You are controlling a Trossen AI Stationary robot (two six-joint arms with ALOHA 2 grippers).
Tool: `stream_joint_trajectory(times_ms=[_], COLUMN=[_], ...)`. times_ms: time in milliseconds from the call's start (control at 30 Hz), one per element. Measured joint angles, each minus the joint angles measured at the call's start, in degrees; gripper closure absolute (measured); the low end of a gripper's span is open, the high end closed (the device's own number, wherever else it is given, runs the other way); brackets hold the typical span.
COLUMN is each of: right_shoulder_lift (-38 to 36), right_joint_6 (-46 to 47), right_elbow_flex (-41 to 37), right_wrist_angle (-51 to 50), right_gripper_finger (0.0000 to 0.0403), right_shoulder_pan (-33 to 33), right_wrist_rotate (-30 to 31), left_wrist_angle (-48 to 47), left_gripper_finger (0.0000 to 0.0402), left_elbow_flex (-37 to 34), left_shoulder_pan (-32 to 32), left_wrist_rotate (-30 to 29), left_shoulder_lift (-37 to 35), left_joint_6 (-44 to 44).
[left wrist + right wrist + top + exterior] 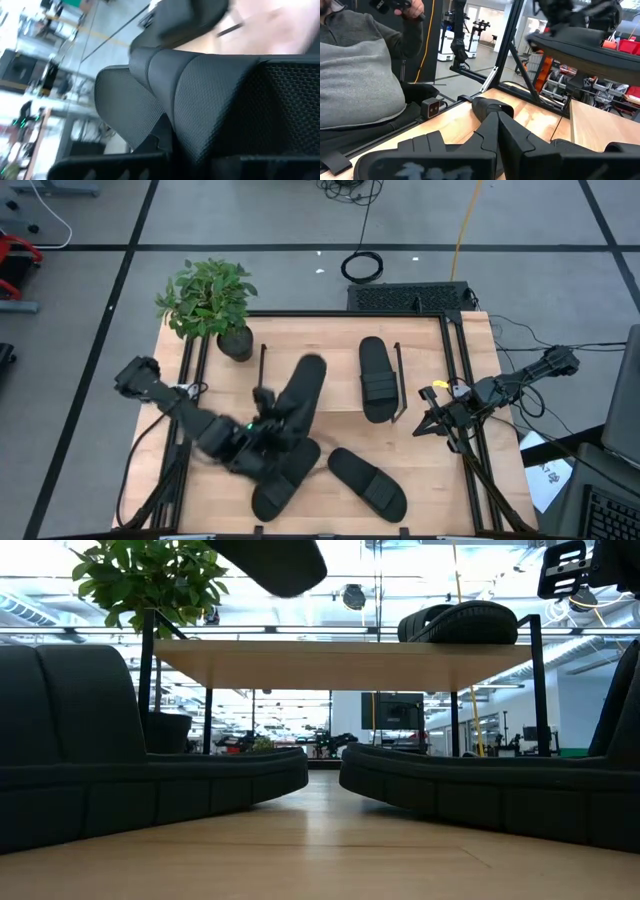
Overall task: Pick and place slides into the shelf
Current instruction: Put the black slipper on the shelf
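My left gripper (262, 428) is shut on a black slide (302, 395) and holds it in the air over the table's middle, left of the shelf's (335, 345) centre. In the low view that slide (275, 562) hangs above the shelf board (340, 660). A second slide (378, 378) lies sole-down on the board's right part (460, 622). Two more slides (280, 485) (368, 482) lie on the tabletop near the near edge. My right gripper (428, 420) waits shut at the table's right side (495, 130). My left gripper holds the slide at its end toward the table's near edge (272, 430), coming from the table's left. The slide is lifted clear, its other end (310, 370) toward the shelf. The ribbed strap (200, 100) fills the wrist view and hides the contact.
A potted plant (215, 305) stands at the table's far left, beside the shelf. Black frame bars (465, 370) run along the table's sides. A person in a grey top (355, 75) sits at the table's near side. Bare wood (330, 435) shows between shelf and floor slides.
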Motion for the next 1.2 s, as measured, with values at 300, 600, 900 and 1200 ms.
stream_joint_trajectory(times_ms=[300, 600, 900, 1200], right_shoulder_lift=[0.0, 0.0, 0.0, 0.0], right_joint_6=[0.0, -0.1, -0.4, -0.4], right_elbow_flex=[0.0, 0.0, 0.0, 0.0], right_wrist_angle=[0.0, 0.3, 0.3, 0.4], right_gripper_finger=[0.0403, 0.0403, 0.0403, 0.0403], right_shoulder_pan=[0.0, 0.0, 0.0, 0.0], right_wrist_rotate=[0.0, 0.0, 0.0, 0.0], left_wrist_angle=[3.4, 12.5, 18.2, 26.6], left_gripper_finger=[0.0392, 0.0392, 0.0392, 0.0392], left_elbow_flex=[0.0, 0.0, 0.0, 0.1], left_shoulder_pan=[13.2, 19.1, 22.2, 23.3], left_wrist_rotate=[2.3, 5.3, 0.7, 5.9], left_shoulder_lift=[0.3, 8.5, 12.7, 12.5], left_joint_6=[4.3, 15.5, 16.2, 21.8])
